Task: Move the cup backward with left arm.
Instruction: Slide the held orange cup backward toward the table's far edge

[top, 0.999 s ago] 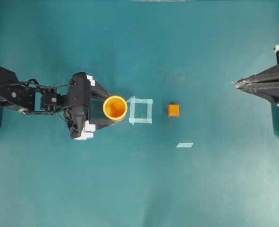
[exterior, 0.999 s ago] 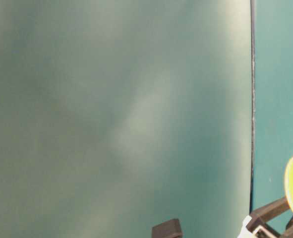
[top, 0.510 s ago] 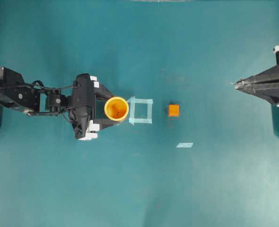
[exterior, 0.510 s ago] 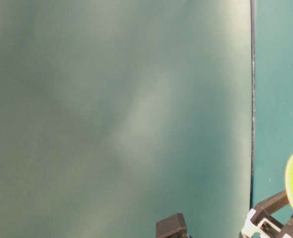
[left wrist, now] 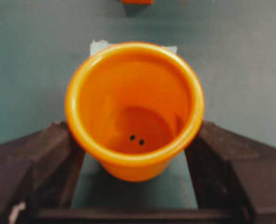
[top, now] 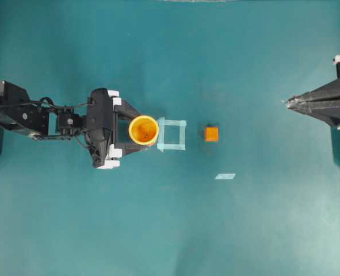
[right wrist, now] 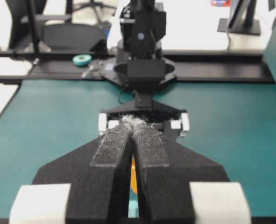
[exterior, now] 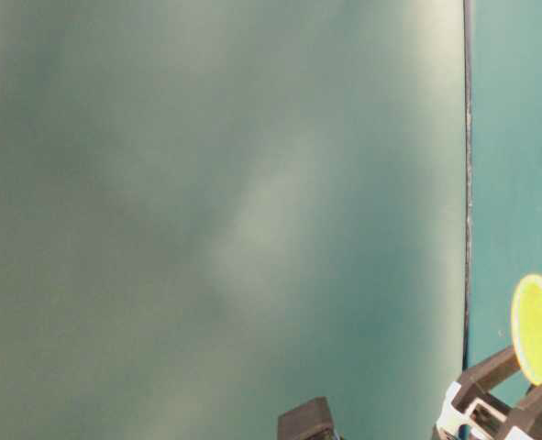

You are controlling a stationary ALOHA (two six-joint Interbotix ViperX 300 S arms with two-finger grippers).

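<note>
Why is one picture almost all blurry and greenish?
Table-level view: a big out-of-focus green surface fills most of it; only the cup and parts of the gripper peek in, soft. Left wrist view: the cup is clear, the left hand's fingers fuzzy. Overhead view: sharp, evenly lit.

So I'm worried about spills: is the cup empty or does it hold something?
Empty. The left wrist view looks straight into the upright cup; its bare orange bottom shows only two small dark dots.

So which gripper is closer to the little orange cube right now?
Left. The left gripper, fingers around the cup, sits left of the cube; the right gripper waits farther off, up and right.
</note>
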